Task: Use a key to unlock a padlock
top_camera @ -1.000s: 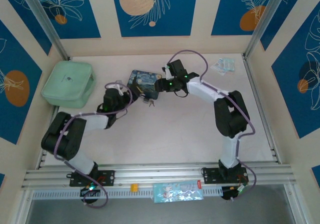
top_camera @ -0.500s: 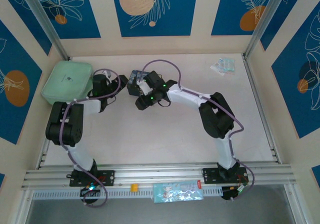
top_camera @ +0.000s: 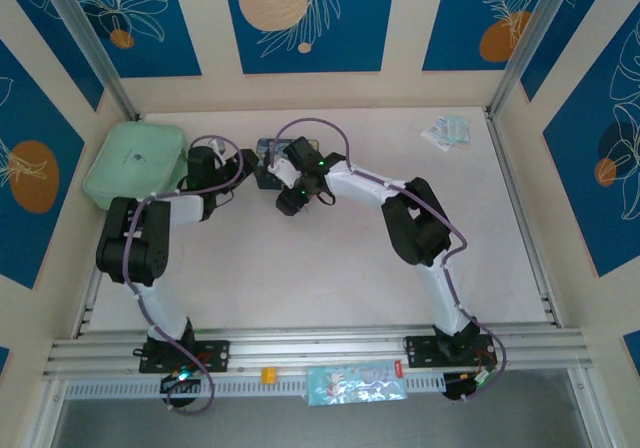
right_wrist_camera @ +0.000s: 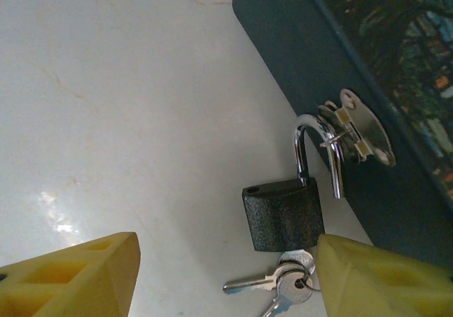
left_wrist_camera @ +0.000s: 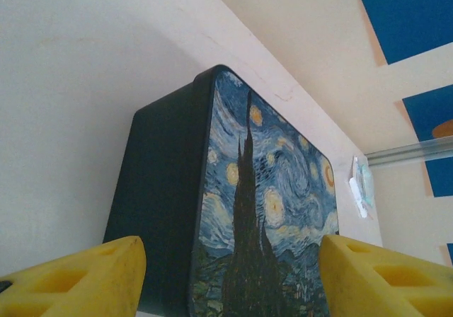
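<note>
Top external: right arm (top_camera: pixel 360 183) edged closer to tin (top_camera: pixel 263 158); both jaws wide apart, holding nothing.

A tiny padlock (right_wrist_camera: pixel 283 214) with a dark, grainy body lies on the pale table (right_wrist_camera: pixel 127 119) beside a dark tin (right_wrist_camera: pixel 297 41). Its thin silvery shackle is open: one leg sits in the body, the other hangs free, hooked through the tin's metal hasp (right_wrist_camera: pixel 357 129). A small silvery key (right_wrist_camera: pixel 249 283), ringed with others, sits inserted in the body's lower end.
</note>
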Controlling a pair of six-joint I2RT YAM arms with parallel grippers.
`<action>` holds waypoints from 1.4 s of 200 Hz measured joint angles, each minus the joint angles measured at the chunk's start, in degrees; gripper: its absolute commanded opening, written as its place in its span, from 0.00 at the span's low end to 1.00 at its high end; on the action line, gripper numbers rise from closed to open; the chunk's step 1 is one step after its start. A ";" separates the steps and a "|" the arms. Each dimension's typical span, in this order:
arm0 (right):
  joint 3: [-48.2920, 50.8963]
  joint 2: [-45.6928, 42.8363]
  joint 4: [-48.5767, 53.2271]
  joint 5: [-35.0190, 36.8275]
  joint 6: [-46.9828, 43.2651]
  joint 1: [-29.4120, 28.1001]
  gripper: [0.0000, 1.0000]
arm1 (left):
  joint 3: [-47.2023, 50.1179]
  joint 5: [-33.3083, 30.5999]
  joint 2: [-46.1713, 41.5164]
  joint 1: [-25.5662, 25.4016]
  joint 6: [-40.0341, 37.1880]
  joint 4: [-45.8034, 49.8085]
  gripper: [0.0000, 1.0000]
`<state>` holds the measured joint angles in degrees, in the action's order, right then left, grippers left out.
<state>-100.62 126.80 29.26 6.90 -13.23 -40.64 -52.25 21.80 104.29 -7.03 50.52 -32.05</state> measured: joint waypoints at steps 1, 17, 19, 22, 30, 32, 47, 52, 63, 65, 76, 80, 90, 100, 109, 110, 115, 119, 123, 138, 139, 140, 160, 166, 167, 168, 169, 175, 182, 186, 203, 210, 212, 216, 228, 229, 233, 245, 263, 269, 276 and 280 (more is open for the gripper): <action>0.00 0.07 -0.04 0.04 -0.09 0.00 0.68 | 0.00 0.02 0.04 0.00 0.00 0.00 0.65; -0.17 1.03 -0.31 0.98 -1.44 -0.09 0.67 | 0.00 0.37 0.33 0.04 0.11 0.00 0.65; -0.17 1.16 -0.39 1.20 -1.55 -0.13 0.67 | 0.00 0.42 0.37 0.04 0.13 -0.02 0.65; -0.17 1.36 -0.50 1.33 -1.84 -0.17 0.67 | 0.00 0.50 0.42 0.07 0.13 -0.02 0.65; -0.17 1.79 -0.74 1.81 -2.32 -0.26 0.67 | 0.00 0.59 0.48 0.07 0.15 -0.02 0.65; -0.17 1.88 -0.81 1.97 -2.45 -0.28 0.67 | 0.00 0.63 0.48 0.07 0.15 -0.02 0.65; -0.15 2.40 -1.62 2.78 -3.13 -0.42 0.67 | 0.00 0.72 0.48 0.07 0.15 -0.02 0.65; -0.15 2.47 -1.95 3.08 -3.32 -0.52 0.67 | 0.00 0.70 0.48 0.07 0.17 -0.07 0.65; -0.15 2.64 -2.45 3.76 -3.54 -0.61 0.68 | 0.00 0.72 0.48 0.07 0.20 -0.04 0.65; -0.15 2.67 -2.58 3.87 -3.58 -0.61 0.67 | 0.00 0.72 0.48 0.07 0.20 -0.04 0.65; -0.15 2.78 -3.13 4.59 -3.89 -0.66 0.68 | 0.00 0.72 0.48 0.07 0.42 -0.09 0.65; -0.15 2.84 -3.26 4.92 -3.96 -0.66 0.67 | 0.00 0.74 0.48 0.07 0.46 -0.13 0.65; -0.15 3.06 -3.58 5.99 -4.07 -0.66 0.67 | 0.00 0.74 0.48 0.07 0.63 -0.26 0.65; -0.15 3.37 -4.17 7.10 -4.17 -0.72 0.67 | 0.00 0.81 0.48 0.07 0.85 -0.48 0.65; -0.24 3.80 -4.52 8.13 -4.15 -0.70 0.67 | 0.00 0.96 0.48 0.07 1.05 -0.61 0.65; -0.26 3.85 -4.50 8.17 -4.15 -0.70 0.67 | 0.00 0.98 0.48 0.07 1.07 -0.66 0.65; -0.46 4.15 -4.44 8.59 -4.15 -0.63 0.64 | 0.00 1.14 0.48 0.07 1.29 -0.79 0.65; -0.79 4.46 -4.15 8.72 -4.04 -0.59 0.62 | 0.00 1.16 0.48 0.07 1.36 -0.92 0.65; -1.18 4.81 -3.98 8.76 -4.04 -0.46 0.61 | 0.00 1.18 0.48 0.07 1.51 -1.01 0.65; -3.34 5.90 -1.75 7.23 -3.08 0.02 0.54 | 0.00 1.40 0.48 0.07 1.70 -1.57 0.65; -3.45 5.95 -1.62 7.21 -2.95 0.04 0.54 | 0.00 1.40 0.48 0.07 1.70 -1.57 0.65; -3.58 6.01 -1.53 7.15 -2.86 0.09 0.54 | 0.00 1.40 0.48 0.07 1.70 -1.60 0.65; -5.51 7.04 0.42 4.66 -2.08 1.31 0.48 | 0.00 1.81 0.48 0.07 1.77 -1.86 0.65; -5.53 7.19 0.81 3.98 -1.92 1.57 0.44 | 0.00 1.97 0.48 0.07 1.90 -2.01 0.65; -5.53 7.21 0.83 3.76 -1.88 1.60 0.44 | 0.00 1.97 0.48 0.07 1.92 -2.01 0.65; -5.53 7.23 0.85 3.61 -1.88 1.64 0.43 | 0.00 1.99 0.48 0.07 1.95 -2.03 0.65; -5.53 7.28 0.85 3.28 -2.05 1.68 0.43 | 0.00 2.01 0.48 0.07 1.99 -2.03 0.65; -5.55 7.30 0.85 2.38 -1.79 1.86 0.40 | 0.00 2.03 0.48 0.07 2.05 -2.16 0.65; -5.55 7.30 1.01 2.01 -1.70 1.99 0.36 | 0.02 2.19 0.48 0.07 2.12 -2.29 0.65; -5.55 7.30 1.03 1.81 -1.73 2.10 0.34 | 0.02 2.23 0.48 0.07 2.12 -2.38 0.65; -5.55 7.30 0.94 1.36 -2.19 2.36 0.26 | 0.02 2.25 0.48 0.07 2.12 -2.64 0.65; -5.55 7.28 0.83 1.16 -2.49 2.49 0.22 | 0.02 2.27 0.48 0.07 2.12 -2.67 0.65; -5.55 7.26 0.79 1.09 -2.64 2.54 0.21 | 0.02 2.27 0.48 0.07 2.12 -2.67 0.65; -5.55 7.26 0.66 0.98 -2.82 2.56 0.18 | 0.02 2.32 0.48 0.07 2.12 -2.67 0.65; -5.38 7.26 0.02 1.01 -3.63 2.60 0.10 | 0.02 2.45 0.46 0.07 2.12 -2.67 0.65; -5.35 7.26 -0.11 1.05 -3.78 2.60 0.10 | 0.02 2.45 0.46 0.07 2.12 -2.67 0.65; -5.25 7.26 -0.35 1.03 -4.15 2.60 0.07 | 0.02 2.49 0.46 0.07 2.12 -2.67 0.65; -4.70 7.15 -1.46 1.18 -5.55 2.60 0.05 | 0.02 2.69 0.46 0.07 2.14 -2.71 0.65; -3.76 6.75 -2.75 1.49 -7.82 2.60 0.00 | 0.02 3.08 0.46 0.07 2.14 -2.89 0.65; -3.48 6.58 -3.13 1.57 -8.59 2.62 0.00 | 0.02 3.17 0.46 0.07 2.16 -3.02 0.65; -3.10 6.45 -3.61 1.66 -9.40 2.64 0.00 | 0.04 3.30 0.46 0.07 2.16 -3.10 0.65; -2.86 6.34 -3.98 1.62 -9.92 2.64 0.00 | 0.07 3.32 0.46 0.07 2.16 -3.17 0.65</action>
<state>-103.48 133.14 25.28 8.51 -23.16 -38.00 -52.18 25.12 104.75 -6.96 52.69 -35.22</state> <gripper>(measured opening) 0.282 0.646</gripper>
